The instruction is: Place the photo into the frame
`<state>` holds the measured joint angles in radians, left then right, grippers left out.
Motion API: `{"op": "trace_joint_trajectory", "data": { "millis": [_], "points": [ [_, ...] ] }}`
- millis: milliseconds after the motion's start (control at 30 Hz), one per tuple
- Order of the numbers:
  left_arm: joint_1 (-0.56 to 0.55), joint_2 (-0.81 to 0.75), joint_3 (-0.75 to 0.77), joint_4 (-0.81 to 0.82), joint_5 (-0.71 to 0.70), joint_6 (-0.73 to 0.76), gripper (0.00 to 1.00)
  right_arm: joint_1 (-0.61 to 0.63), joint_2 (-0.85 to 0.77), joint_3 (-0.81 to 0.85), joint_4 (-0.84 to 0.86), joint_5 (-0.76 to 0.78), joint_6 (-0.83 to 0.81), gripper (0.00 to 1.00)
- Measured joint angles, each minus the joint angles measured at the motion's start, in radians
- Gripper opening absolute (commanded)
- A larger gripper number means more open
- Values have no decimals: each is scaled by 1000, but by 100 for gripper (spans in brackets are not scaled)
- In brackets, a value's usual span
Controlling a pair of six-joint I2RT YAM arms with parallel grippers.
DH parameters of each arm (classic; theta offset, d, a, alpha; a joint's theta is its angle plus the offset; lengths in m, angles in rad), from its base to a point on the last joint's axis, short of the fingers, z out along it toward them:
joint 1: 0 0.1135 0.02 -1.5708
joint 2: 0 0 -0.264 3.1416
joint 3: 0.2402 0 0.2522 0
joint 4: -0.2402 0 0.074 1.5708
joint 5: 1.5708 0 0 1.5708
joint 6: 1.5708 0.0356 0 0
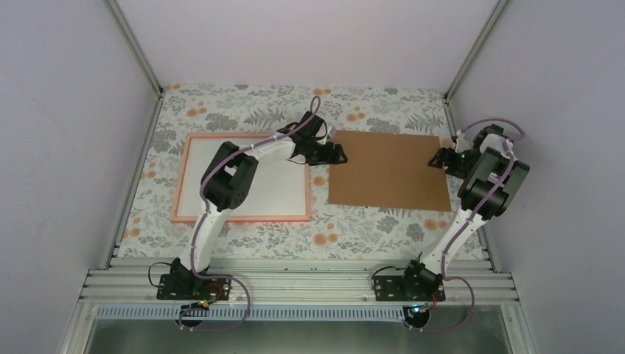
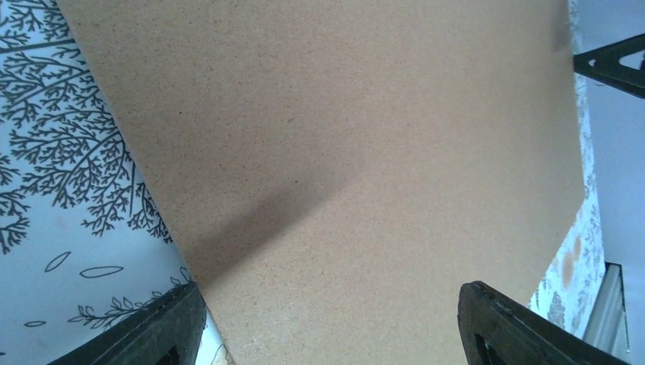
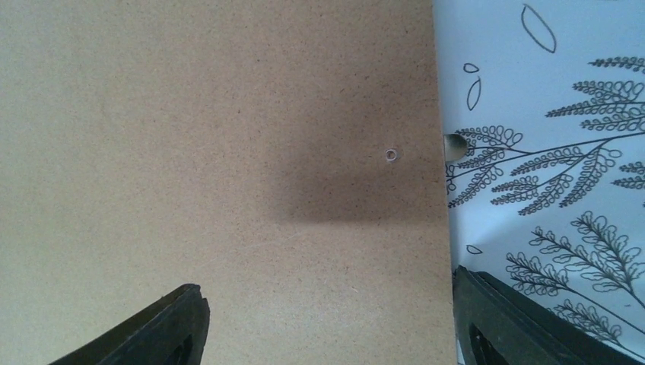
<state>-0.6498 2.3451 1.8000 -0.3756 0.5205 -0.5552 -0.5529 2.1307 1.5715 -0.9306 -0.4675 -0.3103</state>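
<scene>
Salmon-pink frame (image 1: 243, 218) lies flat on the left, white inside, just left of the brown board (image 1: 388, 173). Over that board's left edge hangs the left gripper (image 1: 340, 153), over its right edge the right gripper (image 1: 435, 160), both spread wide and empty.

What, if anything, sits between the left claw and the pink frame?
Nothing visible. The left claw hangs open over the left edge of the brown board, and the pink frame lies flat beside the board, with only a strip of flowery tablecloth between them.
</scene>
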Motion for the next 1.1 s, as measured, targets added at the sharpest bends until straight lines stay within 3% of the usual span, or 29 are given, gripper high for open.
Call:
{"op": "trace_joint_trajectory", "data": {
  "millis": [367, 567, 867, 1100],
  "points": [
    [14, -167, -188, 168, 96, 1, 82, 2, -13, -24, 20, -19, -8, 77],
    [80, -325, -264, 231, 126, 1, 81, 40, -23, -55, -8, -120, -26, 77],
    [258, -415, -473, 119, 69, 105, 83, 220, -23, -87, -53, -238, -2, 78],
    [322, -424, -555, 50, 23, 193, 83, 205, -23, -95, -56, -256, 24, 79]
  ]
}}
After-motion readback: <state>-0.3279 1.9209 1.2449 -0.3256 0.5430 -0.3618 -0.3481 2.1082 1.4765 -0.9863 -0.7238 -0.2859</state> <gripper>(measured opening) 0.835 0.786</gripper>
